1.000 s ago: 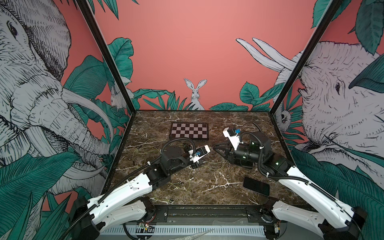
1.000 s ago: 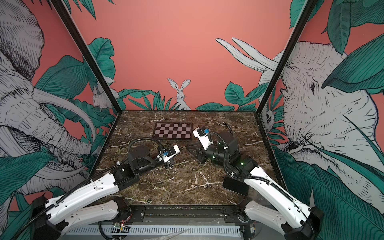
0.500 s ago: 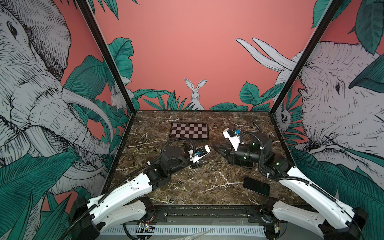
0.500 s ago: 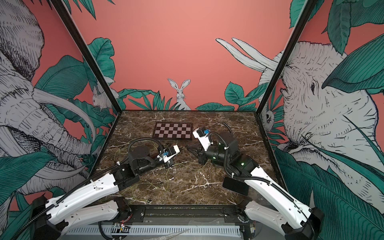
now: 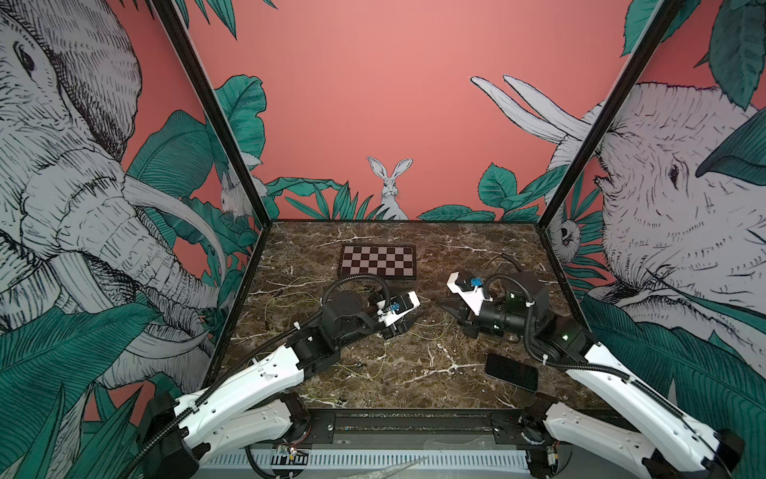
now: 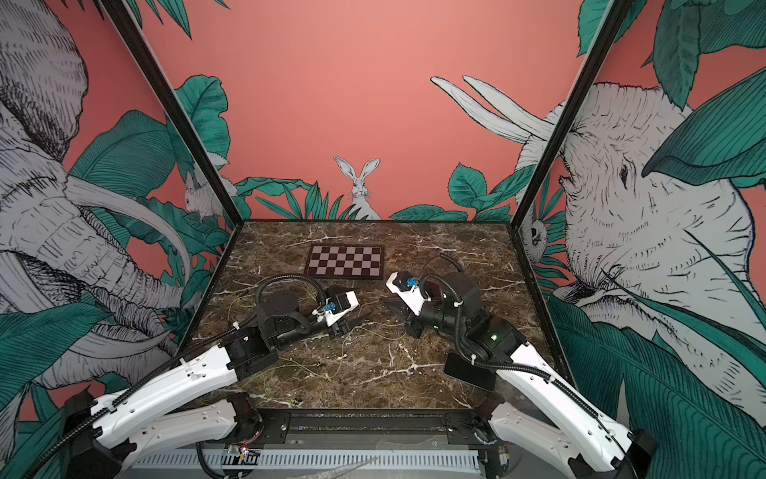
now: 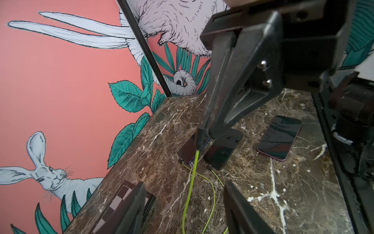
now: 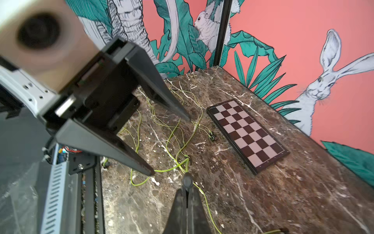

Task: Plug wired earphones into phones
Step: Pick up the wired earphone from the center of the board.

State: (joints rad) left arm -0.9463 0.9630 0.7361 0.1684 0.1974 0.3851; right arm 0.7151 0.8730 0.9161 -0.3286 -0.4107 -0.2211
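Handover of a plug between arms. The left pincer (image 8: 170,146), clenched a second earlier, now stands released with its jaws well apart. The right pincer (image 7: 204,132), then partly open, is now clenched on the small dark plug (image 7: 199,139) of one set of wired earphones. The plug's yellow-green cord (image 7: 192,172) hangs down from the right pincer's tips and trails between the left pincer's open jaws, gripped by neither. The plug has thus passed to the arm on the phones' side, so the insertion step can probably begin.

Three phones lie flat on the marble surface (image 7: 283,202) beyond the held plug. Two lie close together, the middle phone (image 7: 223,150) and the far phone (image 7: 189,151). Each appears to have a dark plug and thin cord already at its near end. The near phone (image 7: 279,138) lies apart from them with no cord at it, and is probably the target.

The earphones are very thin and limp. Their loose cords (image 8: 174,129) cross one another in loops beside the checkerboard plate (image 8: 247,133), with dark earbuds (image 8: 211,136) at their ends.
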